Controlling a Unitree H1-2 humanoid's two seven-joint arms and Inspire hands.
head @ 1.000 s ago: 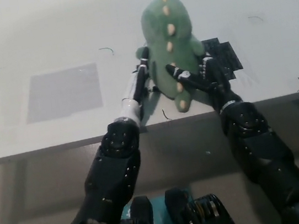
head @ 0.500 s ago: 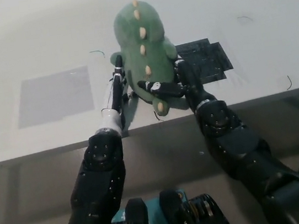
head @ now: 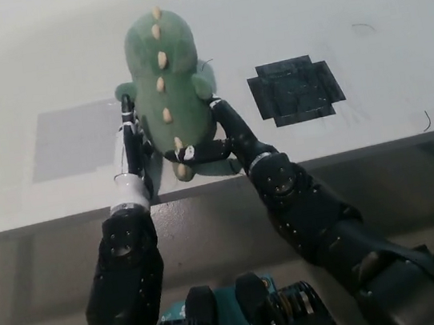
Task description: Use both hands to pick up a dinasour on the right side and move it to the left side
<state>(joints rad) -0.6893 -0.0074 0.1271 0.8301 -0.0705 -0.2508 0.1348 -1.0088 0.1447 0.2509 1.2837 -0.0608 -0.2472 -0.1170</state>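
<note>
A green plush dinosaur (head: 162, 89) is seen from above, its back towards the camera. The body is rounded and fuzzy, with a single row of small cream-coloured spikes running down the middle of the back to a short tail that points at the table's near edge (no face is visible from this angle). Stubby green limbs stick out at either side.

The toy is over the white table (head: 324, 2), near its front edge, between a pale grey square patch (head: 68, 139) on the robot's left and a black cross-shaped marking (head: 296, 89) on its right. It lies just beside the grey patch and apart from the black marking.

Both hands clasp the toy. The left hand (head: 128, 130), pale at the wrist with dark fingers, presses flat against the dinosaur's left flank. The black right hand (head: 217, 134) grips from the right, with one finger wrapped across the base of the tail.
</note>
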